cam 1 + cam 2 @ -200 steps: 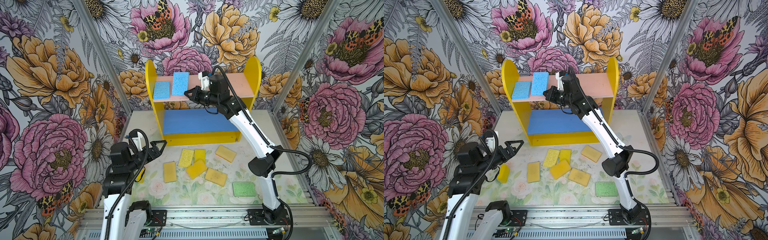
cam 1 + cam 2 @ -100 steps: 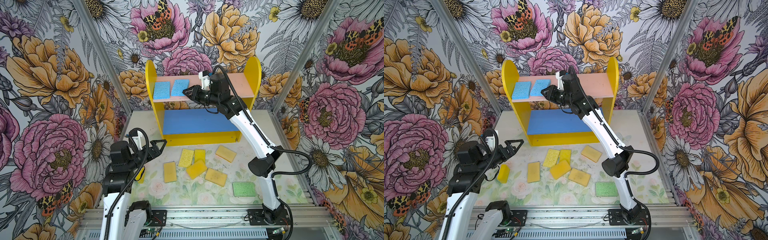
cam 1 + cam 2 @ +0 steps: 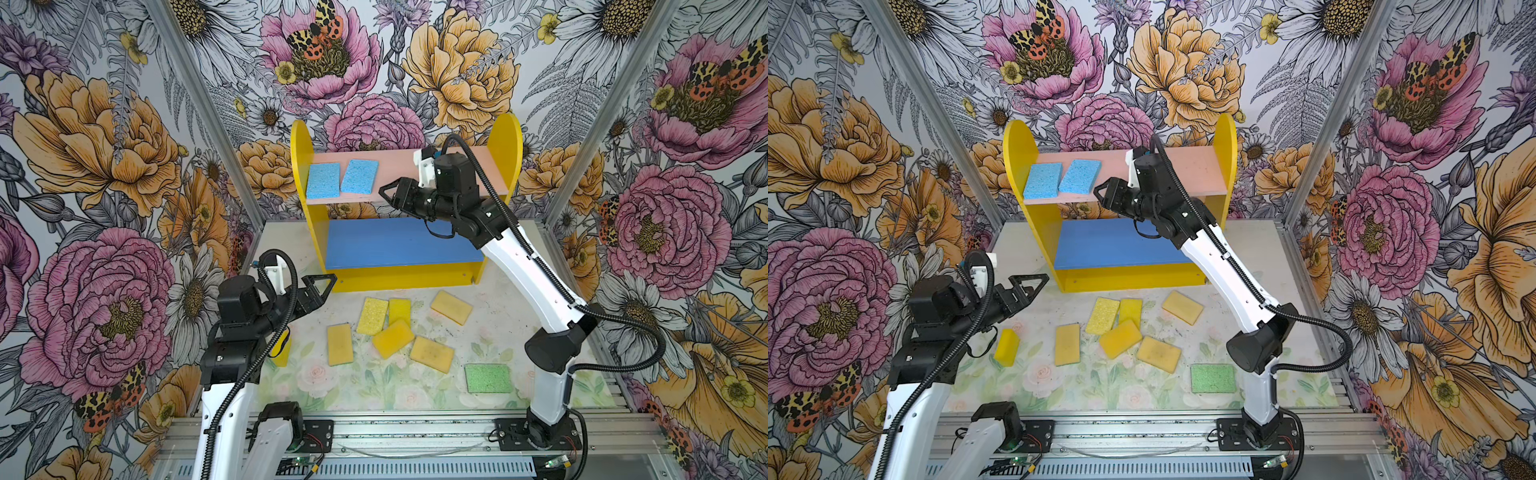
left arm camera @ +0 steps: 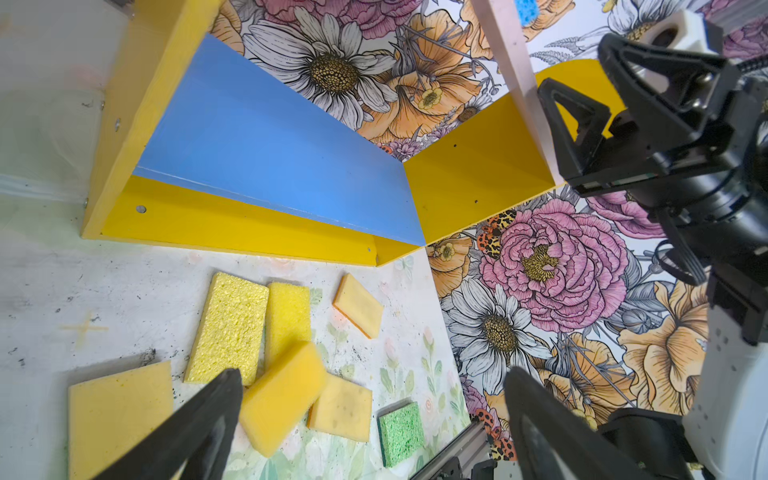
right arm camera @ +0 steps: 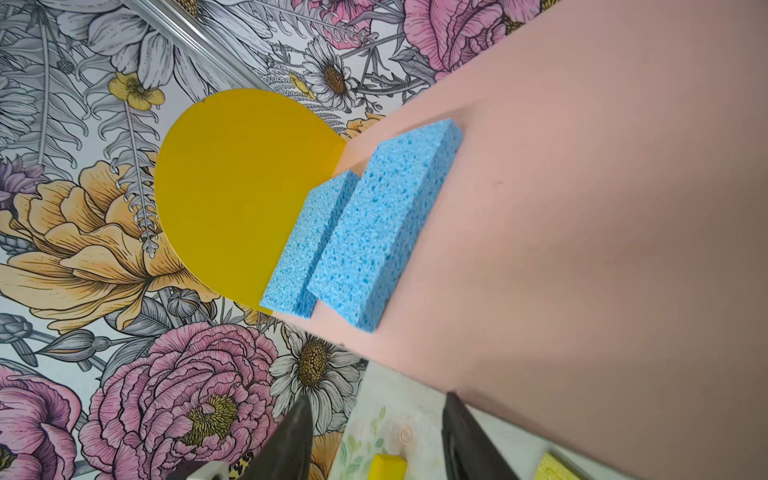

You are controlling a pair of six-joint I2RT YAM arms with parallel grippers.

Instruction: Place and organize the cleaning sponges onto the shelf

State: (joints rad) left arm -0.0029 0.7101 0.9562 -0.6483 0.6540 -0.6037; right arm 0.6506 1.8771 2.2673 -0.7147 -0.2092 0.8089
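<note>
Two tiers form the shelf (image 3: 395, 245) at the rear of the tabletop (image 3: 498, 316). Right gripper (image 3: 385, 194) hovers at the front edge of the pink upper board, jaws parted, empty. Left gripper (image 3: 323, 286) hangs above the tabletop, jaws wide apart, empty. Two blue sponges (image 3: 323, 180) lie side by side at the left end of the upper board. Seven yellow sponges (image 3: 1120, 338) and one green sponge (image 3: 487, 378) lie on the tabletop in front of the shelf.

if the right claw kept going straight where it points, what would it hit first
Probably the nearer blue sponge on the pink board; the right claw aims at it, though height is unclear.
</note>
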